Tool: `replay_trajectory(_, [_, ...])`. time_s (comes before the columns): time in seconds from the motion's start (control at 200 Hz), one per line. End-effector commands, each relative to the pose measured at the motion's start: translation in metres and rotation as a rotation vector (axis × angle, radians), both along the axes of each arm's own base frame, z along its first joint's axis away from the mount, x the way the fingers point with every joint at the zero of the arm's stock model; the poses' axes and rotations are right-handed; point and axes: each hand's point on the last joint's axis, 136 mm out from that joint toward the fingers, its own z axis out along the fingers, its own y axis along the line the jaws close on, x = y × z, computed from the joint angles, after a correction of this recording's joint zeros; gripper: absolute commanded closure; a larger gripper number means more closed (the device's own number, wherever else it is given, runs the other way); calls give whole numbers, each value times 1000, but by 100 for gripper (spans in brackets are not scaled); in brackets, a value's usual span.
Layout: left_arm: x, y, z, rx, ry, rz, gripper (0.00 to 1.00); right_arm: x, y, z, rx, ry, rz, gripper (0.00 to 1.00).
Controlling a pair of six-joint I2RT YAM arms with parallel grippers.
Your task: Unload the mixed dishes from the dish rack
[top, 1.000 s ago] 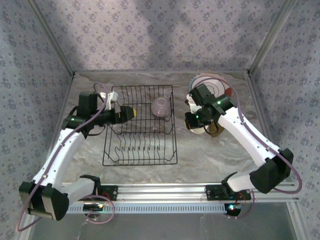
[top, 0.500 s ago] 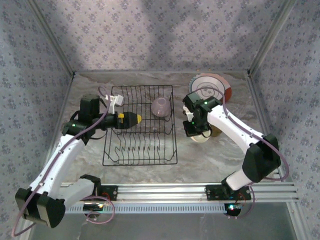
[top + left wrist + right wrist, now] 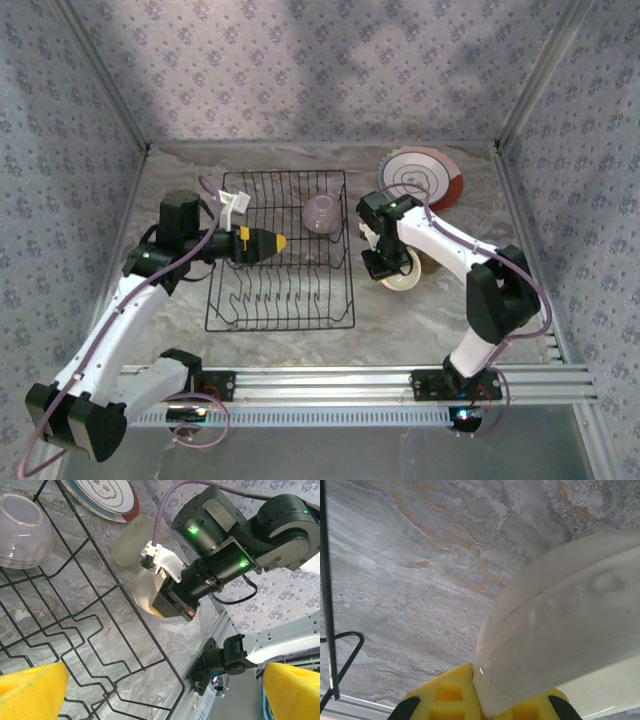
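From the top camera, the dish rack stands in the middle of the table, and a lavender bowl lies upside down in its far right corner. The left gripper hangs over the rack, its fingers wide apart with nothing between them. Just right of the rack, the right gripper is closed on the rim of a cream bowl, and a stack of plates lies behind. In the left wrist camera, the yellow fingers stand far apart above the rack wires, with the lavender bowl at the upper left. In the right wrist camera, the fingers pinch the cream bowl's edge; whether the bowl touches the table I cannot tell.
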Motion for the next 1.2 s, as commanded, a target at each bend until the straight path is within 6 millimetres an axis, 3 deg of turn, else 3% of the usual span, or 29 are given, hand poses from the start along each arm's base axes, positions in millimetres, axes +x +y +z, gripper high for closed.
replay_trajectory(0.0, [-3, -3, 6, -11, -39, -28, 1, 0, -7, 3, -55, 3, 39, 100])
replay_trajectory(0.225, [-2, -2, 5, -2, -39, -19, 1, 3, -18, -5, -167, 13, 68, 100])
replay_trajectory(0.744, [-4, -1, 7, -5, -46, -18, 1, -5, -14, -18, -237, 91, 110, 100])
replay_trajectory(1.194, [-6, -2, 9, -9, -52, -21, 1, 0, -9, -22, -273, 107, 135, 100])
